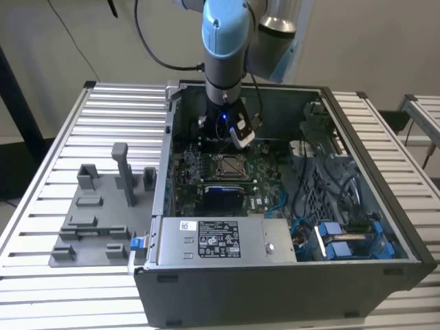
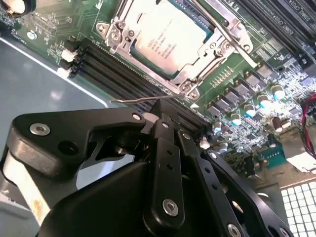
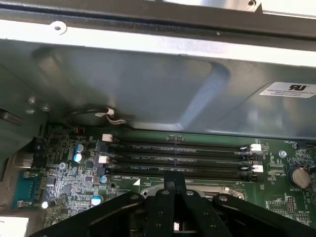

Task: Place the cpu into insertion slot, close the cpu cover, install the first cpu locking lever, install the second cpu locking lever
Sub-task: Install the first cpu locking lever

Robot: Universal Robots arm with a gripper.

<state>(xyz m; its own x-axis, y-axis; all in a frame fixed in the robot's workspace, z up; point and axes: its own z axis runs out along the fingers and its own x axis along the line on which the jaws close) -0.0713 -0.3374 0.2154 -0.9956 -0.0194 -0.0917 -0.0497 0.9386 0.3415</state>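
gripper (image 2: 159,105) closed, tips at the locking lever (image 2: 131,100) beside the covered cpu (image 2: 165,34)

The exterior view looks down from well back on the open computer case (image 1: 289,282) and my arm (image 1: 223,48), while both wrist views ride close over the green board (image 2: 232,74), sharing my gripper (image 2: 160,104) and memory slots (image 3: 177,158).

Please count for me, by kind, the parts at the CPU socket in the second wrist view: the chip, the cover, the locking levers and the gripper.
cpu: 1
cpu cover: 1
locking levers: 2
gripper: 1
Total: 5
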